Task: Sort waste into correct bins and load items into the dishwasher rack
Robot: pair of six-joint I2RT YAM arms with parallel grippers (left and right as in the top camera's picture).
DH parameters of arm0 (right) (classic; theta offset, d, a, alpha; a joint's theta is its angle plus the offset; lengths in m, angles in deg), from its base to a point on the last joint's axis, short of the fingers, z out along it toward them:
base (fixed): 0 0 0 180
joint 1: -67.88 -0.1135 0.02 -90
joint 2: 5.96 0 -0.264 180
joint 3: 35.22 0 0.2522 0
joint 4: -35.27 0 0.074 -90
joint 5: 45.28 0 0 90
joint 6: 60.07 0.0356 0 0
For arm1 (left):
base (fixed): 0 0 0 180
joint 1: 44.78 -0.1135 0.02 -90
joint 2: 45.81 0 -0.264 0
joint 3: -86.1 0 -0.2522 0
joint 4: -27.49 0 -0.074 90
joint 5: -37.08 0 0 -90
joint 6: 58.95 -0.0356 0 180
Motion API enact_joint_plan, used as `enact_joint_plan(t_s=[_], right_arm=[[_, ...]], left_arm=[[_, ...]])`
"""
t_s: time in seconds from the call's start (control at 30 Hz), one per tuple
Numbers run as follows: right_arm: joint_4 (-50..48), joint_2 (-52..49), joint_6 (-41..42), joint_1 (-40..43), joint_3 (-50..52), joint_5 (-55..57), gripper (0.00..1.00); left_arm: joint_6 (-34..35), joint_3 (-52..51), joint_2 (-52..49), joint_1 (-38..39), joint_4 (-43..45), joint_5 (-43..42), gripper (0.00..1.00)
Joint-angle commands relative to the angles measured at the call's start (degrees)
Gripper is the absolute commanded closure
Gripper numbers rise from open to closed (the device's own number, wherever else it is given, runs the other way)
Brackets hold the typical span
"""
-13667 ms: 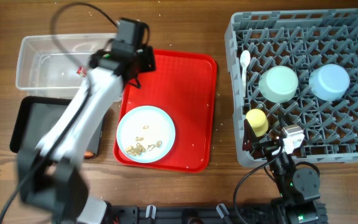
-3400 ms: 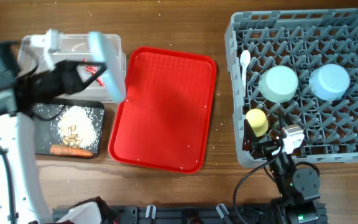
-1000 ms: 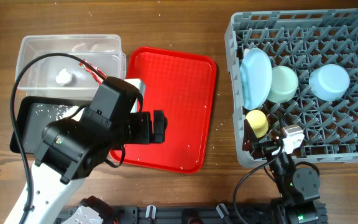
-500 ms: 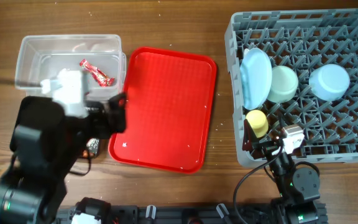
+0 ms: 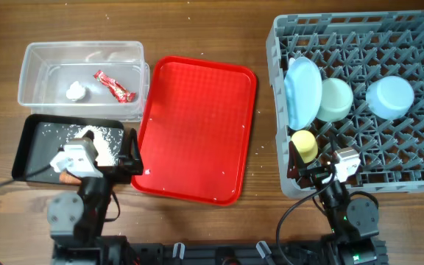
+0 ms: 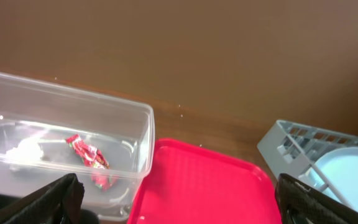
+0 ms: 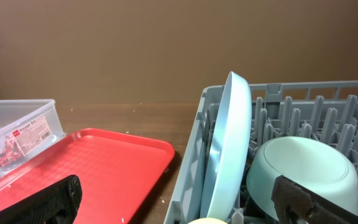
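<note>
Left gripper (image 6: 176,186), lower left of the overhead frame: jaws apart. Right gripper (image 7: 176,186), lower right: jaws apart. Black tray (image 5: 39,140), left, holds crumbs (image 5: 103,141). Above it, clear tub (image 5: 79,48) holds paper ball (image 5: 75,91) and red wrapper (image 5: 115,85). Rack (image 5: 359,23), right: yellow cup (image 5: 305,143), upright plate (image 5: 302,92), green bowl (image 5: 337,99), blue bowl (image 5: 390,96).

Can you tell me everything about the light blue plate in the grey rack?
The pale blue plate is round, smooth and shiny, maybe plastic, with a slightly raised rim. It stands up on its edge, nearly upright, slotted into the left side of the grey rack. The mint green bowl sits right beside it; I can't tell if they touch. The yellow cup is just in front. No crumbs show on it.
</note>
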Motion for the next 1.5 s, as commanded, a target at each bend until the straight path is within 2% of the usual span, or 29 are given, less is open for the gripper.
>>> enact_joint_plan(t_s=[0.0, 0.17, 0.3, 1.47], right_arm=[[-0.1, 0.5, 1.0, 0.1, 0.1, 0.2, 0.0], [-0.1, 0.5, 1.0, 0.1, 0.1, 0.2, 0.0], [-0.1, 0.5, 1.0, 0.1, 0.1, 0.2, 0.01], [-0.1, 0.5, 1.0, 0.1, 0.1, 0.2, 0.0]], left_arm=[[-0.7, -11.7, 9.1, -0.4, 5.0, -1.2, 0.0], [-0.7, -19.4, 13.7, -0.4, 6.2, -1.4, 0.0], [-0.7, -22.4, 14.0, -0.4, 11.7, -1.3, 0.0], [-0.7, -22.4, 13.9, -0.4, 11.7, -1.3, 0.0]])
